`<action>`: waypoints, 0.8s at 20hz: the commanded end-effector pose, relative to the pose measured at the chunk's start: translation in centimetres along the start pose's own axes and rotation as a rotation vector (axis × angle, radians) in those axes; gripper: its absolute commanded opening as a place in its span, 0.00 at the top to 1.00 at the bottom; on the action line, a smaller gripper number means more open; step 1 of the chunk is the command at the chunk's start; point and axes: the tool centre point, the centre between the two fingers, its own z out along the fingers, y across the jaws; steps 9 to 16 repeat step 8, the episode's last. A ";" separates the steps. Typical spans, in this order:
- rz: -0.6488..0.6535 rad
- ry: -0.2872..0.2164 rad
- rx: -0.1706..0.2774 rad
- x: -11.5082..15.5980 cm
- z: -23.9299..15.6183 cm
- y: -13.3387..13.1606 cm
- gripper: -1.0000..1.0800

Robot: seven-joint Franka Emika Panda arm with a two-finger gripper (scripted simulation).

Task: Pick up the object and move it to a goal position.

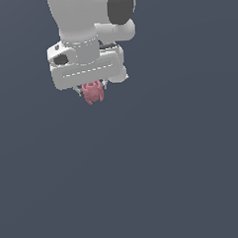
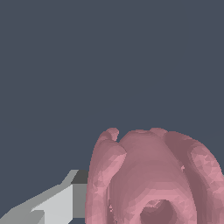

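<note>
The object (image 1: 93, 92) is a small pink-red lumpy item hanging just under the white gripper (image 1: 92, 88) in the upper left of the exterior view. The gripper is shut on it, with the short fingers close against its sides. In the wrist view the object (image 2: 151, 179) fills much of the picture as a knobbly pink mass, and one grey-white finger (image 2: 61, 203) touches its side. The other finger is hidden behind the object. The object is held up, away from any surface.
The white arm (image 1: 78, 19) with a dark joint cap (image 1: 121, 4) reaches down from the top of the exterior view. The background is plain dark grey-blue all round. No goal marker shows.
</note>
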 end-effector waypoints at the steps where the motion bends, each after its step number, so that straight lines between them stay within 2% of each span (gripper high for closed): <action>1: 0.000 -0.001 0.000 0.0 -0.6 0.2 1.00; 16: 0.000 -0.001 0.000 0.1 -0.5 0.2 1.00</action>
